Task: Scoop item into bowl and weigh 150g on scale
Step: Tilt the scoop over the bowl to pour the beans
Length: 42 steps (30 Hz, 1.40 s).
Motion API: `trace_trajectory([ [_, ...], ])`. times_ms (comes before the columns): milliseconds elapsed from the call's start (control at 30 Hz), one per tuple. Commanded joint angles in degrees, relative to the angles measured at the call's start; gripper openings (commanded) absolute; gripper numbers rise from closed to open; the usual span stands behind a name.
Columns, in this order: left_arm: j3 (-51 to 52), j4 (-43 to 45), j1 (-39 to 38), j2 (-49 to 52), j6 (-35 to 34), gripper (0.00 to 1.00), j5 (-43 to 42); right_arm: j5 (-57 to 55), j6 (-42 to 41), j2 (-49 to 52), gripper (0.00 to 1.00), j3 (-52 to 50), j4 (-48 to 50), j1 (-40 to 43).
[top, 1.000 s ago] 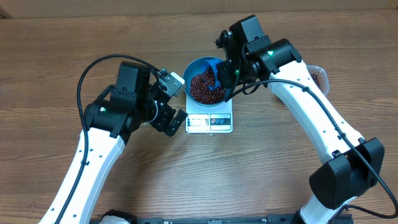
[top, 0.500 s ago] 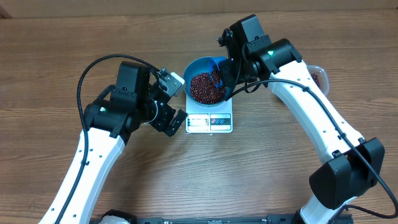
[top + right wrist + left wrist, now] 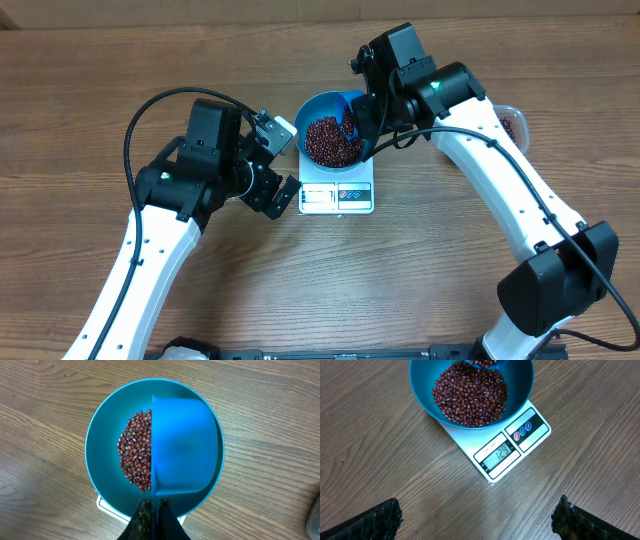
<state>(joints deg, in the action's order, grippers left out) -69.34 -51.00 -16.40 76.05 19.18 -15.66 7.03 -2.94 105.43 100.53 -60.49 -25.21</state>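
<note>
Right gripper (image 3: 152,519): clenched on the handle of the blue scoop (image 3: 186,452); the scoop hangs tipped over the right half of the bowl (image 3: 95,435).
Left gripper (image 3: 477,522): released, jaws wide, nothing between them; hovers above the table (image 3: 380,460) just beside the scale (image 3: 492,467).
Beans (image 3: 470,392): heaped in the bowl; a few show at the scoop's lip at the top edge of the left wrist view.
Bowl: sits on the scale and overhangs it; the display panel stays uncovered.
Display: appears to read 129, so short of target.
Step (judged): fine top-up.
Risk 1: overshoot, if the scoop tips steeply and the rest drops at once.
Risk 2: false reading, if the scoop rests on the rim or the heap.
Risk 3: bowl shoved off centre by a sideways knock from the scoop.
Risk 4: beans bouncing over the rim onto the table, unweighed.
</note>
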Motion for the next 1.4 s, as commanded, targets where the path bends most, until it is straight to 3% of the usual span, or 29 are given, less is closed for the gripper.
trace_trajectory([
  [0,0.22,0.09,-0.13,0.44,-1.01,1.00,-0.83,-1.88,0.42,-0.63,0.04,1.99,1.05,0.02],
  [533,0.22,0.09,-0.13,0.44,-1.01,1.00,-0.83,-4.15,5.18,-0.63,0.04,1.99,1.95,-1.22],
  [733,0.22,0.09,-0.13,0.44,-1.01,1.00,-0.83,-9.99,6.03,-0.63,0.04,1.99,1.92,-3.98],
  [1367,0.22,0.09,-0.13,0.44,-1.01,1.00,-0.85,-5.62,5.99,-0.63,0.04,1.99,1.97,-3.98],
])
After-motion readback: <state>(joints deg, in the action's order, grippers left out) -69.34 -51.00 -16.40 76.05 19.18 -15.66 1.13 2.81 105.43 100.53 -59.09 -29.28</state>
